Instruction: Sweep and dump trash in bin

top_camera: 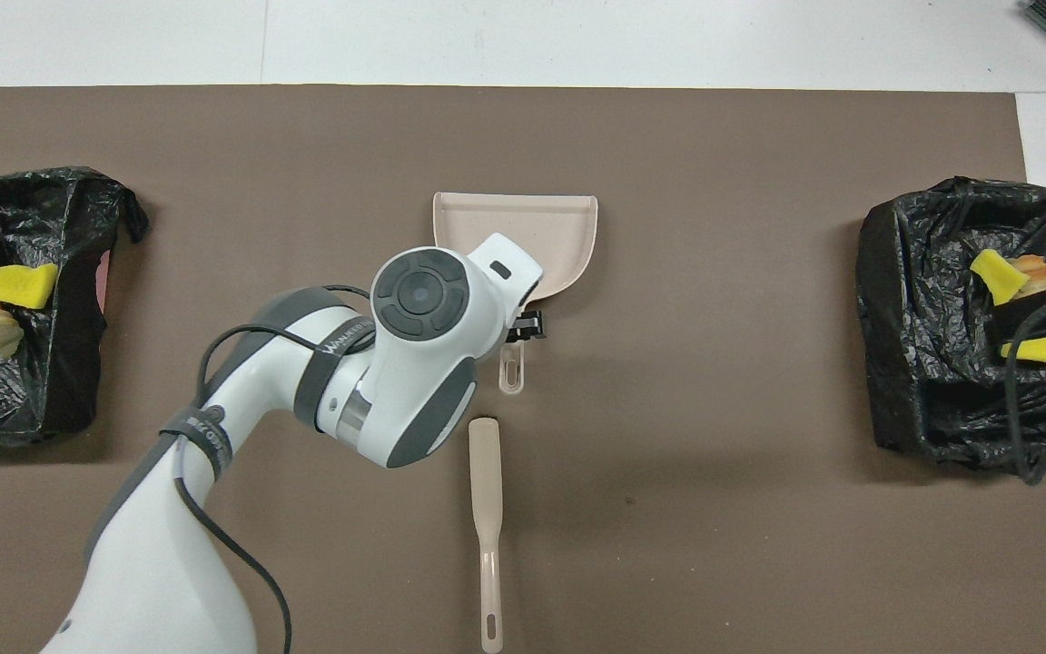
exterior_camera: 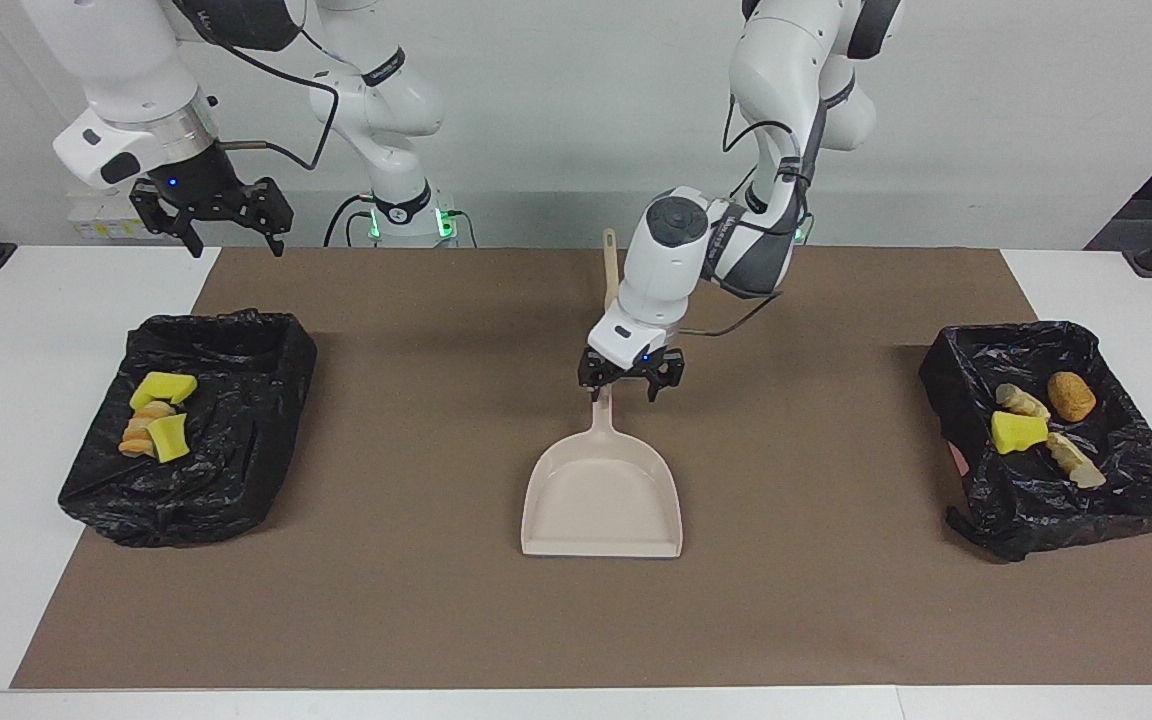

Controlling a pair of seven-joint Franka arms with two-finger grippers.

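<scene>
The beige dustpan [exterior_camera: 601,495] lies flat on the middle of the brown mat, its handle pointing toward the robots. My left gripper [exterior_camera: 624,392] hovers open just over the end of that handle, gripping nothing. All the trash I see lies in the two black-lined bins. Yellow sponge chunks [exterior_camera: 164,386] and a croissant piece [exterior_camera: 141,437] are in the bin [exterior_camera: 236,450] at the right arm's end. A yellow chunk [exterior_camera: 1016,432], a brown lump [exterior_camera: 1071,396] and pale pieces [exterior_camera: 1074,462] are in the bin [exterior_camera: 1116,495] at the left arm's end. My right gripper [exterior_camera: 216,218] waits open, raised near its bin.
The beige brush [top_camera: 487,490] lies on the mat nearer to the robots than the dustpan [top_camera: 559,227], in line with its handle. The left arm's wrist covers part of the pan from above. A black cable [top_camera: 1045,400] hangs over the bin at the right arm's end.
</scene>
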